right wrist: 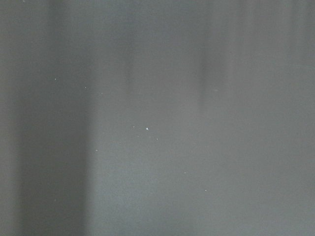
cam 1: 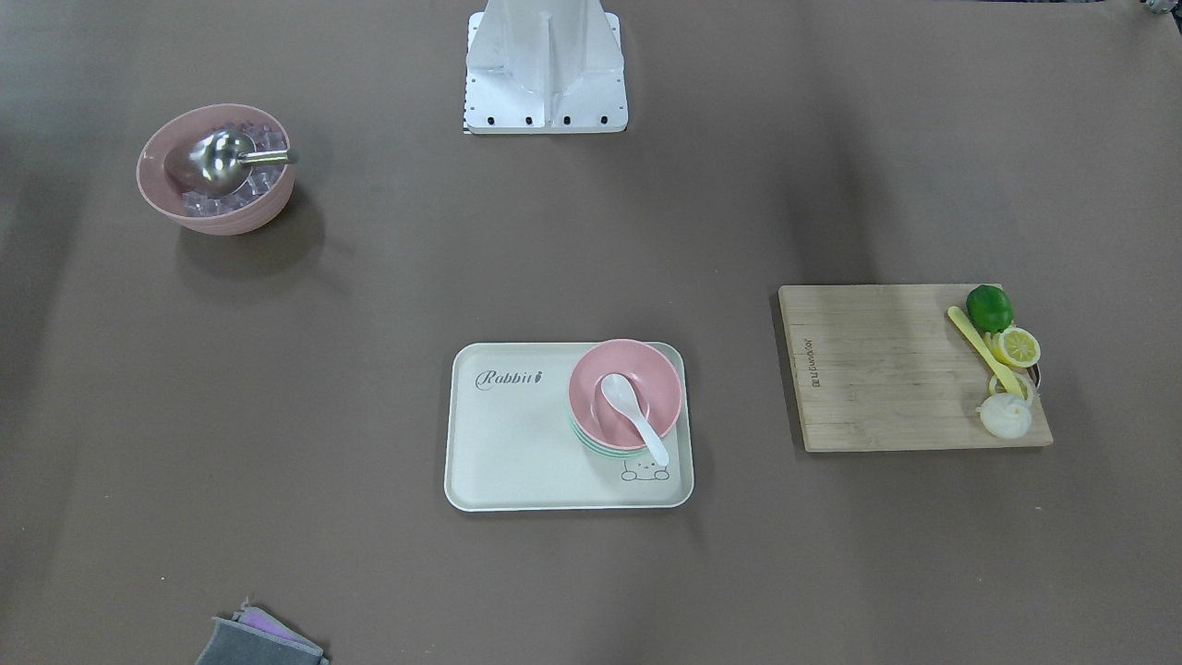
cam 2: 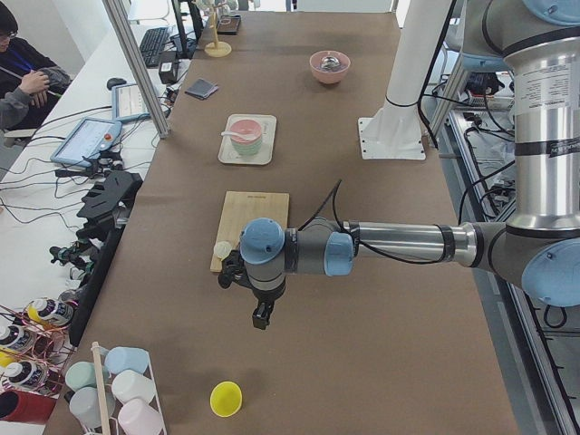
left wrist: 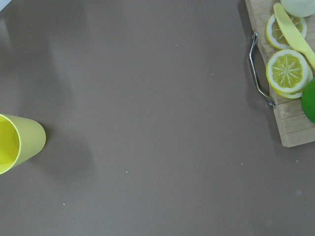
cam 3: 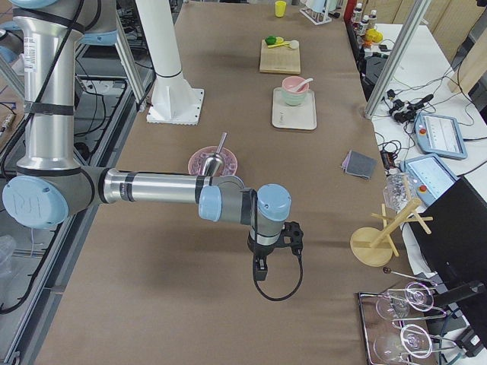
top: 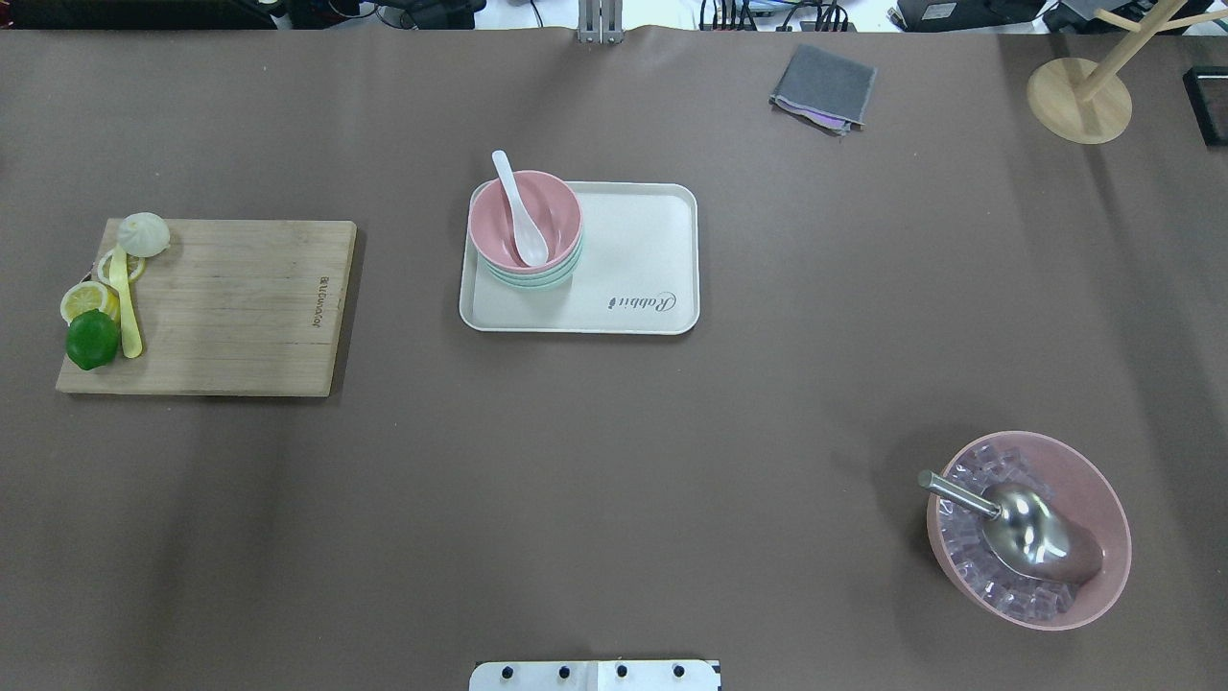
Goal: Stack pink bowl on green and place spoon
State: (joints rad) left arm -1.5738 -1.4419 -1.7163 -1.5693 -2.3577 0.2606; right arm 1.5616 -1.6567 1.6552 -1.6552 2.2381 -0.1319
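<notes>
The small pink bowl (cam 1: 642,372) sits nested on top of the mint-green bowl stack (cam 1: 591,444) at one end of the cream tray (cam 1: 517,443). The white spoon (cam 1: 633,413) lies in the pink bowl, its handle over the rim. The overhead view shows the same pink bowl (top: 554,206), green stack (top: 533,279) and spoon (top: 519,213). My left gripper (cam 2: 261,316) hangs over bare table beyond the cutting board, far from the tray. My right gripper (cam 3: 259,271) hangs over bare table at the other end. Whether either is open or shut, I cannot tell.
A wooden cutting board (cam 1: 877,369) carries a lime (cam 1: 989,308), lemon slices, a yellow utensil (cam 1: 981,348) and a white onion. A large pink bowl (cam 1: 268,208) holds ice and a metal scoop. Also present are a grey cloth (top: 823,86), a wooden stand (top: 1079,96) and a yellow cup (left wrist: 19,142).
</notes>
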